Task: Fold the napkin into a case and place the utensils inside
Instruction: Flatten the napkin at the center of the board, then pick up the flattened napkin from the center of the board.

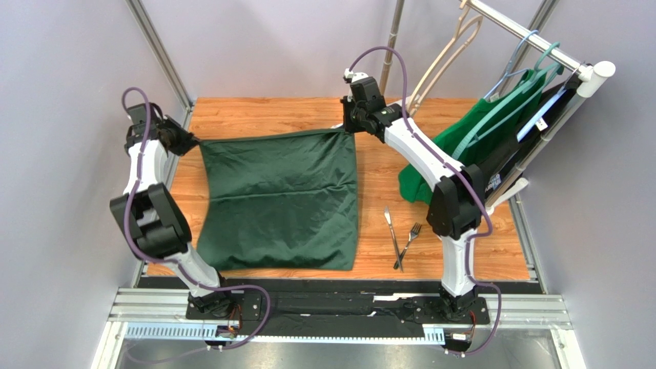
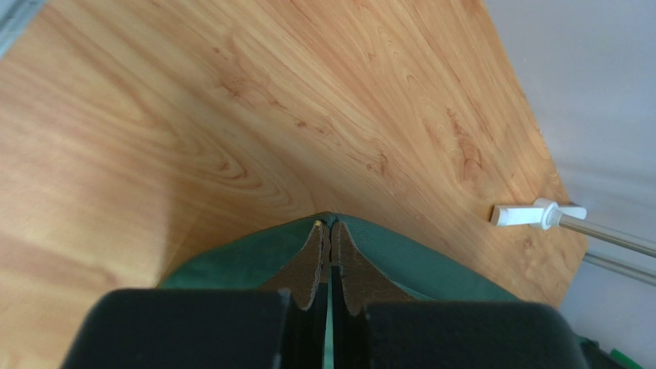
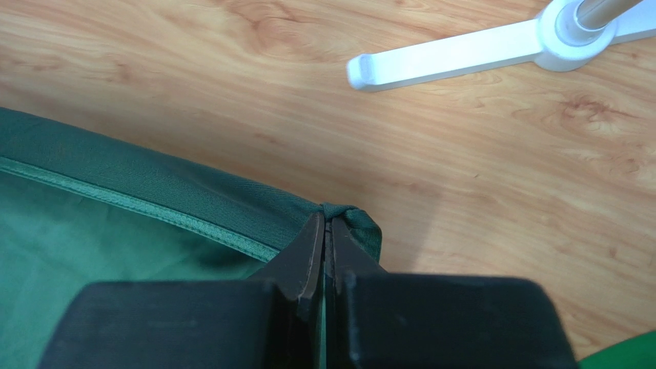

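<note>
Wood-grain table [image 1: 262,114] between pale grey walls carries the napkin [image 1: 281,201], a dark green cloth spread open and unfolded across the left and middle of the surface, its near edge lying close to the arms' bases and its far edge drawn in a nearly straight line between the two grippers. At the far left corner the left gripper [image 1: 192,143] has its fingers pressed together with the cloth's tip pinched between them; the wrist view shows the two pads closed to a hairline gap with green fabric fanning out below. At the far right corner the right gripper [image 1: 348,127] is closed in the same way, its fingertips nipping a small bunched fold of the hemmed corner. To the right of the napkin, apart from it, the utensils [image 1: 393,234] lie on bare wood, crossed near their handle ends, the fork [image 1: 416,229] with its tines pointing away from the bases. Farther right, a brighter green garment [image 1: 462,142] hangs on a teal hanger [image 1: 531,65] from a white rack [image 1: 539,42], whose white foot [image 3: 454,58] rests on the table just beyond the right gripper.
</note>
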Available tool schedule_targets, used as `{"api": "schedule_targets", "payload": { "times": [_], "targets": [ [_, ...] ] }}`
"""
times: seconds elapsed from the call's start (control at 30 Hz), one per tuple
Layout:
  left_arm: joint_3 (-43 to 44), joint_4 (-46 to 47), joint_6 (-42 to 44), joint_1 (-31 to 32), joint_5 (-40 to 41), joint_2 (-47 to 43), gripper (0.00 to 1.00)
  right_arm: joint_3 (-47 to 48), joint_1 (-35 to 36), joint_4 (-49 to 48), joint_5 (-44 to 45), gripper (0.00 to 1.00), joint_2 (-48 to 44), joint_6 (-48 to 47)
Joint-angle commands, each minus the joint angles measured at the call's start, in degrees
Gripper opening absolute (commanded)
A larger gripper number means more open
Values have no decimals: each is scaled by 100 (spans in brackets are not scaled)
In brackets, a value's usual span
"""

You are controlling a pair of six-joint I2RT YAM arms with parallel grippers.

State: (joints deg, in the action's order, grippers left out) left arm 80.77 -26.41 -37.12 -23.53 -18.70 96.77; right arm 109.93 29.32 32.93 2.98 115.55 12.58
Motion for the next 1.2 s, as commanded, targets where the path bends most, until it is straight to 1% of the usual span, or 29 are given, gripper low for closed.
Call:
{"api": "schedule_targets", "payload": {
  "times": [0.0,0.07,0.13,0.27,0.37,0.43,0.47,0.53,0.57,0.6,0.67,0.7,0.73,0.77,0.8,0.87,0.93,1.03,1.17],
  "targets": [
    [676,690,21,234,-407,560,0,819,-102,-498,203,0,458,-484],
    [825,664,12,322,-284,746,0,898,-128,-603,107,0,801,-502],
    [922,681,-32,332,-379,1018,0,1065,-163,-595,132,0,1100,-546],
    [1168,463,143,367,-214,1212,0,1224,-190,-586,1,0,1330,-581],
    [1283,94,240,367,-90,1186,0,1250,-207,-481,-69,0,1322,-494],
    [1266,-117,276,367,14,1142,0,1015,-199,-454,-131,0,1225,-406],
    [1239,-475,267,367,50,1090,0,891,-207,-410,-70,0,1068,-371],
    [1073,-724,284,410,-28,985,0,497,-207,-288,-52,0,865,-231],
    [872,-1116,302,428,-20,853,0,320,-207,-165,-113,0,742,-186],
    [731,-1303,311,463,24,765,0,136,-207,-103,-140,0,437,-116],
    [169,-1611,407,472,129,459,0,-434,-207,90,-166,0,145,24],
    [-42,-1665,434,481,173,352,0,-637,-207,143,-219,0,-152,60],
    [-401,-1735,469,498,243,247,0,-796,-199,205,-219,0,-286,95],
    [-561,-1770,504,507,261,28,0,-1128,-199,231,-219,0,-444,200],
    [-693,-1797,548,516,270,-52,0,-1253,-190,232,-211,0,-558,236],
    [-1019,-1893,610,534,393,-272,0,-1412,-190,328,-508,0,-779,315],
    [-1317,-1929,715,542,332,-360,0,-1571,-181,442,-562,0,-910,464],
    [-1432,-2069,855,551,480,-405,0,-1921,-129,565,-676,0,-1060,596],
    [-1459,-2113,979,542,621,-379,0,-2484,-14,381,-798,0,-1263,693]
  ]
}}
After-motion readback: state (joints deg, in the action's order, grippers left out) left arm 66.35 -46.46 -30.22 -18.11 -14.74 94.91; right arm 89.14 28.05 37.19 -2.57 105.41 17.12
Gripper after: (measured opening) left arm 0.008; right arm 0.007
